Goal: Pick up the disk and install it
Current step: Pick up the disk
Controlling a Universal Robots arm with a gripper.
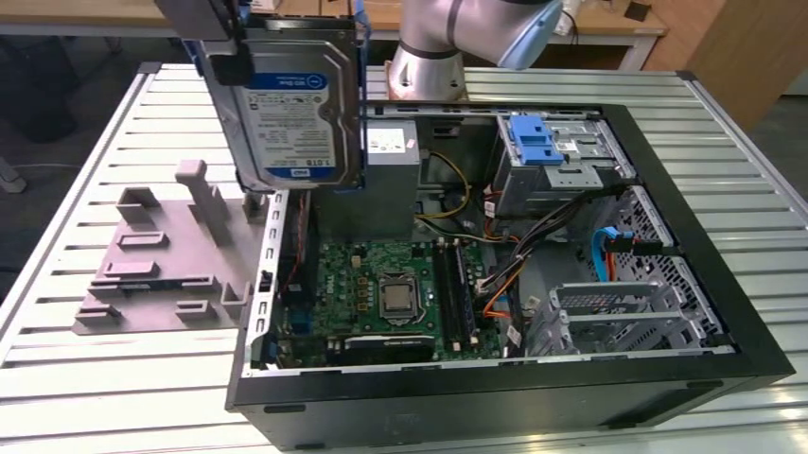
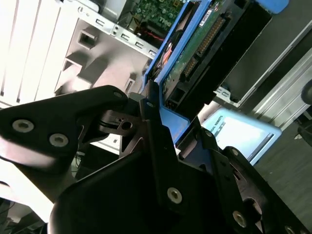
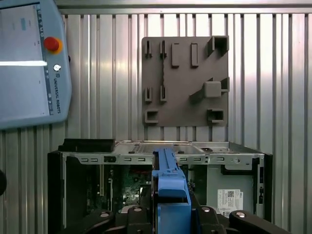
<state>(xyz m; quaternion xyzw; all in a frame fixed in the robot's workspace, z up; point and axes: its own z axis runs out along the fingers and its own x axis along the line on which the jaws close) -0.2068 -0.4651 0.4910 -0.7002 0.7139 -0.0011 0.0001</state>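
The disk point(image 1: 294, 104) hangs upright in the air above the left wall of the open computer case point(image 1: 707, 284), its white-and-blue label facing the exterior view. A blue carrier frame runs along its edges. My gripper point(image 1: 293, 26) is shut on the disk from above. In the second wrist view the black fingers point(image 2: 146, 122) clamp the blue frame, with the disk's circuit-board side point(image 2: 202, 46) beyond them. In the first wrist view the disk's blue edge point(image 3: 170, 187) stands between the fingers point(image 3: 209, 214), over the case's left wall.
A drive cage with a blue latch tab point(image 1: 543, 142) sits at the case's back right. Motherboard point(image 1: 392, 288) and cables fill the floor of the case. A grey fixture plate point(image 1: 158, 260) lies on the slatted table point(image 1: 76, 170) left of the case. A teach pendant point(image 3: 29, 63) lies nearby.
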